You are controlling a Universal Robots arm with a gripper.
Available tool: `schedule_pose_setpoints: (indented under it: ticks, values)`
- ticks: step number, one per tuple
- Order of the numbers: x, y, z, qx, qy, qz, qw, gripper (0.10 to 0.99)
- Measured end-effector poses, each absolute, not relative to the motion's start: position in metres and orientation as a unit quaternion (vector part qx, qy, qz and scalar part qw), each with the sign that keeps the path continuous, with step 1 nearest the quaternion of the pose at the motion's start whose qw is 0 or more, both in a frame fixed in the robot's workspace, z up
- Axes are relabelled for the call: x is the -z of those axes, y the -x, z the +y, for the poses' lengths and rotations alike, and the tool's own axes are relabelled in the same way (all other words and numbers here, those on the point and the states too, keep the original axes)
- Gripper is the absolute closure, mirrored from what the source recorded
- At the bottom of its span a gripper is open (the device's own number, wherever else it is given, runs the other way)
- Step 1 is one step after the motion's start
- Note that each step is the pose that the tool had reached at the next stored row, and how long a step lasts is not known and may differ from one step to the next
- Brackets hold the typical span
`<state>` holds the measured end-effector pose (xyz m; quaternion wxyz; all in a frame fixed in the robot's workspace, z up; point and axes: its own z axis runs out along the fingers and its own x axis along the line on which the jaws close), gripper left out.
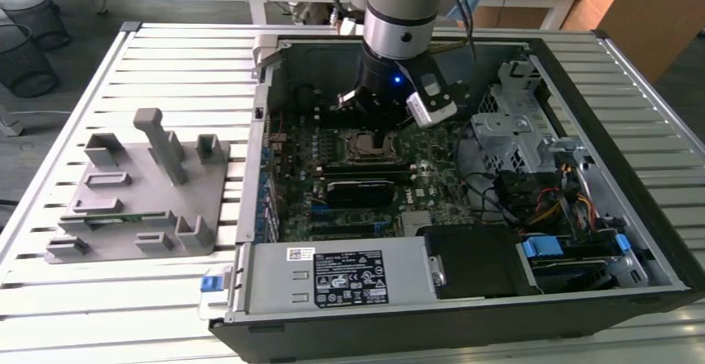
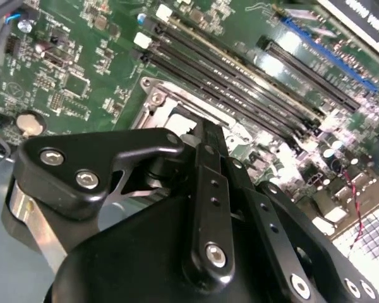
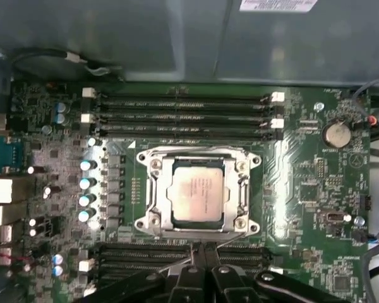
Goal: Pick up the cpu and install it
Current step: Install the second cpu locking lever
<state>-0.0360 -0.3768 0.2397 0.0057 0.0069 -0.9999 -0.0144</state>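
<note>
You see the arm reaching down into the open computer case on the slatted table, with the gripper hanging just above the middle of the green motherboard. In the first wrist view the cpu lies flat inside the metal socket frame, silver top up, square to the frame and free of the gripper, whose black fingers stand pressed close together beside the socket, with nothing between them. Rows of black memory slots run along two sides of the socket, and a round coin battery sits well apart from it near the board's edge. In the second wrist view the gripper's black linkage hangs over the socket frame. At the exterior view's left, the grey plastic holder rests on the table beside the case, well apart from the arm
</note>
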Motion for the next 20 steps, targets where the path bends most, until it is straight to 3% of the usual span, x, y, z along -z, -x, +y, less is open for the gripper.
schedule_pose_setpoints:
  ticks: [20]
  values:
    - [-0.234, 0.06, -0.385, 0.014, -0.007, -1.0, 0.006, 0.98]
